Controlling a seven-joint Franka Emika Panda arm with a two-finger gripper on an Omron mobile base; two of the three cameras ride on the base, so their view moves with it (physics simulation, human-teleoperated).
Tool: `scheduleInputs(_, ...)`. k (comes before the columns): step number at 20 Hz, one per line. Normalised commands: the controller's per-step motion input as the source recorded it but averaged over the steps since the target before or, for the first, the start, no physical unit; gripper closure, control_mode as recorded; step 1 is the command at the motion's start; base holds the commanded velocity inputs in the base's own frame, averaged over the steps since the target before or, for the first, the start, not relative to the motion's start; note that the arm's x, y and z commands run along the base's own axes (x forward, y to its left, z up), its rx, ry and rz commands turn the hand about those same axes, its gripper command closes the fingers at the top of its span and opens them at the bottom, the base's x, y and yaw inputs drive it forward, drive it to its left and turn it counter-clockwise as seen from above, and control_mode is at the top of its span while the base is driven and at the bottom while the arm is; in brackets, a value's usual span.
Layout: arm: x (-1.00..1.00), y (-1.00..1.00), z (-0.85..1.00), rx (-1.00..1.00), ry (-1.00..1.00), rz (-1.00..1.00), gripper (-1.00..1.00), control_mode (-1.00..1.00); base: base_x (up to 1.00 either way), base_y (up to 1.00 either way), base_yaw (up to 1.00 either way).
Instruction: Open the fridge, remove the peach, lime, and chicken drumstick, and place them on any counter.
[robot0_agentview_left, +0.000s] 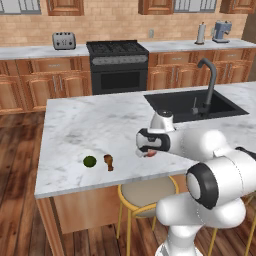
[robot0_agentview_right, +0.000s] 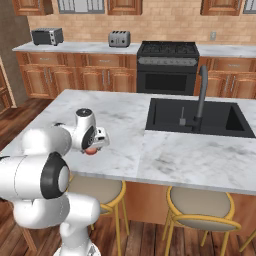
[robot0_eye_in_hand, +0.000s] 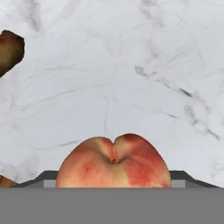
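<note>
My gripper (robot0_agentview_left: 148, 151) hangs just above the near part of the marble island counter (robot0_agentview_left: 90, 125), shut on the orange-red peach (robot0_agentview_left: 150, 154). The right base view shows the same gripper (robot0_agentview_right: 93, 148) with the peach (robot0_agentview_right: 90, 150) beneath it, over the counter (robot0_agentview_right: 125, 120). In the hand view the peach (robot0_eye_in_hand: 114, 162) sits large at the bottom and between the finger tips, with the marble counter (robot0_eye_in_hand: 131, 65) behind it. To the left on the counter lie the dark green lime (robot0_agentview_left: 89, 161) and the brown chicken drumstick (robot0_agentview_left: 108, 162). A brown end of the drumstick (robot0_eye_in_hand: 9, 50) shows at the hand view's left edge. The fridge is out of view.
A black sink (robot0_agentview_left: 192, 105) with a curved tap (robot0_agentview_left: 209, 82) is set in the island's far right. Yellow-legged stools (robot0_agentview_left: 147, 192) stand under the near edge. Along the back wall run a counter with a toaster (robot0_agentview_left: 64, 40) and a black stove (robot0_agentview_left: 118, 62).
</note>
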Motion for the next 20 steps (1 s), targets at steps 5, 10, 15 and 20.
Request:
scheduleInputs(5, 0.52, 0.06, -0.35, 0.0, 0.0, 0.0, 1.0, -1.0, 0.0, 0.0, 0.0)
scheduleInputs(10, 0.24, 0.06, -0.44, 0.0, 0.0, 0.0, 1.0, -1.0, 0.0, 0.0, 0.0)
scheduleInputs(15, 0.15, 0.01, -0.41, 0.0, 0.0, 0.0, 1.0, -1.0, 0.0, 0.0, 0.0)
scheduleInputs(20, 0.11, 0.02, -0.37, 0.0, 0.0, 0.0, 1.0, -1.0, 0.0, 0.0, 0.0)
